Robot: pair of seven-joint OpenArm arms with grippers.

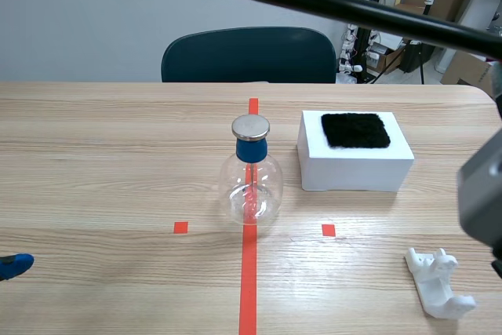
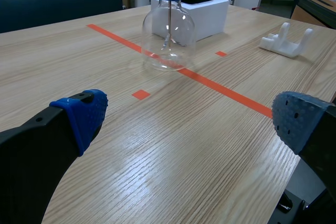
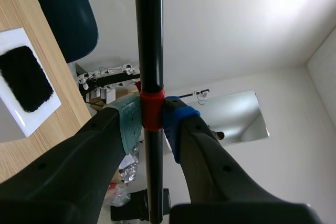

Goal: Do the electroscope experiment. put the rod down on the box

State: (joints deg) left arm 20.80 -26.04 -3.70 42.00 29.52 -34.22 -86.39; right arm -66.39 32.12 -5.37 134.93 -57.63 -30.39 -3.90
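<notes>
The black rod (image 3: 148, 51) is clenched at its red band by the right pincer (image 3: 153, 119), raised clear of the white box (image 1: 354, 164). The left pincer (image 2: 184, 119) is held released over the wooden tabletop (image 2: 173, 171), with a glass flask (image 2: 168, 30) ahead of it and a blue chair (image 1: 248, 54) beyond.

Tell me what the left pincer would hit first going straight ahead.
Probably the glass flask, which stands ahead of the open left pincer; the white box sits beyond it.
</notes>
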